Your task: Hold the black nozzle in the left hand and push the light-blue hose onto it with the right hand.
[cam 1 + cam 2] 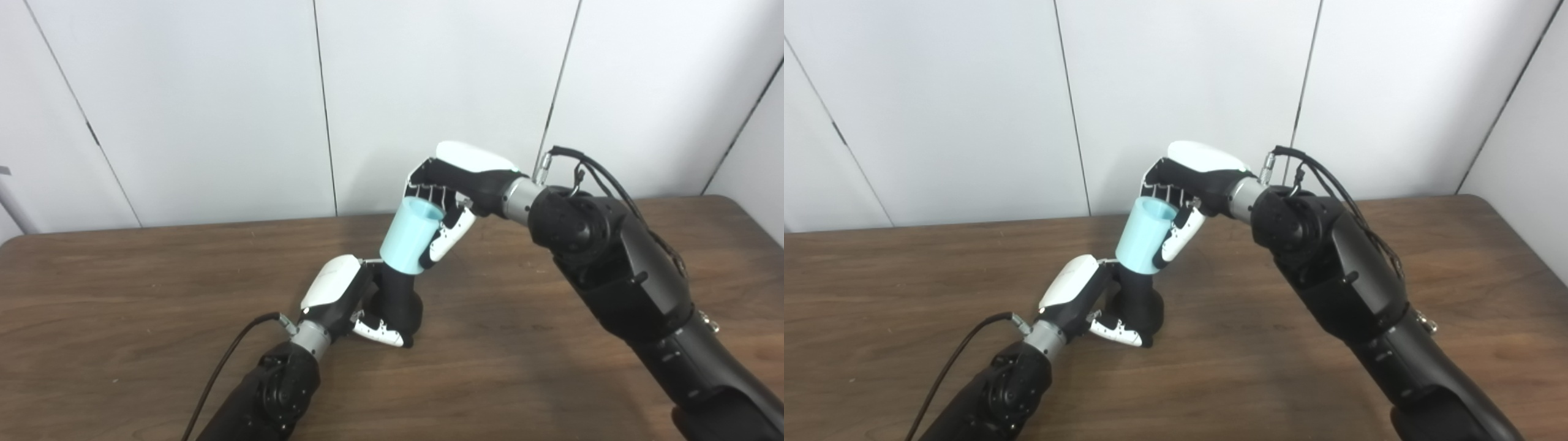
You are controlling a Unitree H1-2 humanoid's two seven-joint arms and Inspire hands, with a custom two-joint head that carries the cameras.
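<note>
Light-blue hose (pixel 411 237), judged light and stiff, is clasped mid-wall by right hand (pixel 456 184) fingers (pixel 450 236); black nozzle (pixel 401 303) is gripped by left hand (pixel 343 294) fingers.

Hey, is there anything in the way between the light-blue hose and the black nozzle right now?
Nothing visible stands between them. The light-blue hose, held by the right hand, already meets the top of the black nozzle, which the left hand grips just above the table. How far the hose has slid on cannot be seen.

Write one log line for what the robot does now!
left hand: grips black plastic nozzle | right hand: holds light-blue hose | hose end over nozzle top
</note>
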